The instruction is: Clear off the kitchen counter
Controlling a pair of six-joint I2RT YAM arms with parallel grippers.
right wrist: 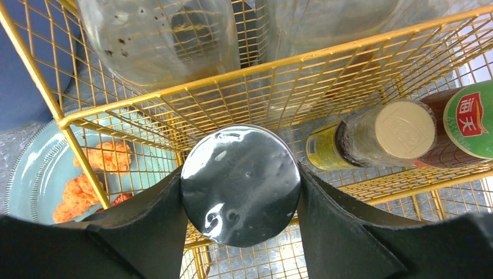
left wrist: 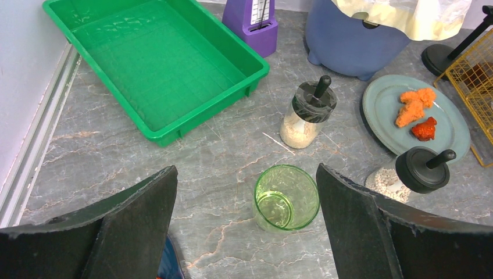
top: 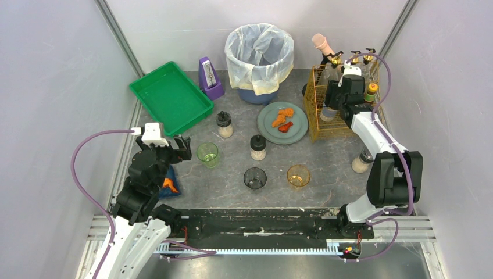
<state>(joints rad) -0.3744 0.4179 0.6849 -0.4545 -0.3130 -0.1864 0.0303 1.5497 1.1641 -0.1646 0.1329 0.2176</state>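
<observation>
The dark-grey marbled kitchen counter carries a green glass, a dark glass, an amber glass, two black-capped shakers and a grey plate with orange food. My left gripper is open and empty, just left of the green glass, which shows between its fingers in the left wrist view. My right gripper is shut on a black-lidded jar held inside the gold wire basket.
A green tray sits back left, with a purple metronome and a lined bin beside it. The basket holds several bottles. A jar stands by the right arm. A blue packet lies under the left arm.
</observation>
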